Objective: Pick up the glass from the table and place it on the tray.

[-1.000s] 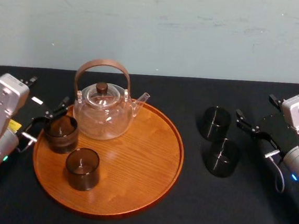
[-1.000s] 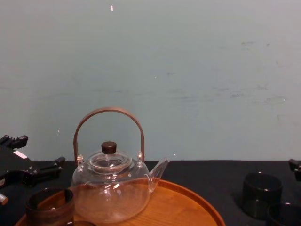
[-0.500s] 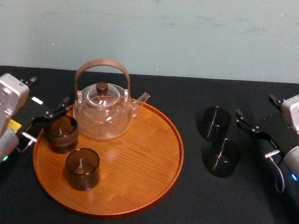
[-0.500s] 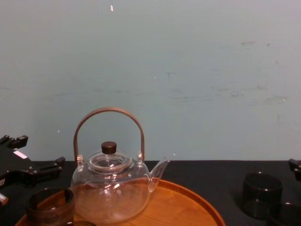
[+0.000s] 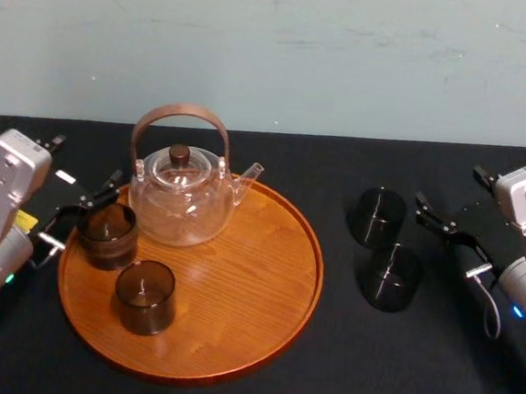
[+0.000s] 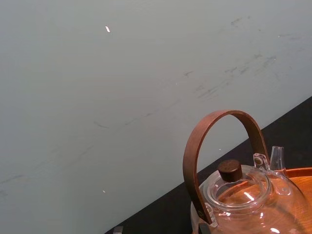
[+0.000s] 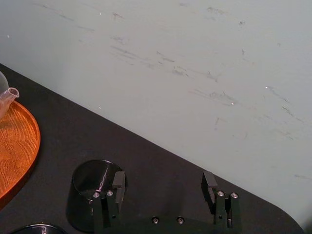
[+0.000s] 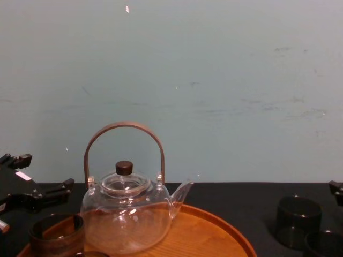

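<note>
While the left gripper (image 5: pixel 79 210) is idling, spread, at the tray's (image 5: pixel 236 291) left rim, the right gripper (image 5: pixel 451 239), also spread, is waiting beside a glass (image 5: pixel 377 216) near the bench's (image 5: pixel 339 379) right edge, needing to close around it.

We see a glossy, grainy round orange-brown wooden tray (image 5: pixel 246 288), a shiny clear glass teapot (image 5: pixel 184 204), a smooth smoky dark glass cup (image 5: pixel 392 277), all on matt black table cloth (image 5: pixel 395 374).
</note>
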`<action>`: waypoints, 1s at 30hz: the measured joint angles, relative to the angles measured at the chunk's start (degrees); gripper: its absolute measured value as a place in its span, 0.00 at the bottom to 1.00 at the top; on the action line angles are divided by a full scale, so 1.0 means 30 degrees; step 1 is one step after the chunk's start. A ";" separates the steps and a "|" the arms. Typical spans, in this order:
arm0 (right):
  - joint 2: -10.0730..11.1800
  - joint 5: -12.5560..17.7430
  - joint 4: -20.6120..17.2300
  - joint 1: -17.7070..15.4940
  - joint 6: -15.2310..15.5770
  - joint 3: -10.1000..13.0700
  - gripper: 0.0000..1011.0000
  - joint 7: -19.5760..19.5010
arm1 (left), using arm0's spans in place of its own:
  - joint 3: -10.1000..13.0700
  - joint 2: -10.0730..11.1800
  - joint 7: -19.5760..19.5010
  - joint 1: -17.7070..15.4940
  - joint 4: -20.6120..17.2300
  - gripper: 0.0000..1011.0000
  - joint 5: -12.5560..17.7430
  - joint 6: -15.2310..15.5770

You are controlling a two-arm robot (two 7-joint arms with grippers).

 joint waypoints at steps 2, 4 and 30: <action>-0.0001 0.0000 -0.0001 0.0001 0.0000 -0.0001 0.99 0.0000 | 0.0000 0.0001 0.0000 0.0000 -0.0001 0.99 0.0000 0.0000; 0.0000 0.0001 0.0000 0.0000 0.0000 0.0000 0.99 0.0000 | -0.0001 0.0001 0.0000 0.0001 0.0001 0.99 0.0000 0.0000; -0.0001 0.0000 0.0000 0.0001 0.0000 0.0000 0.99 0.0000 | -0.0001 0.0001 0.0000 0.0000 0.0000 0.99 0.0000 0.0000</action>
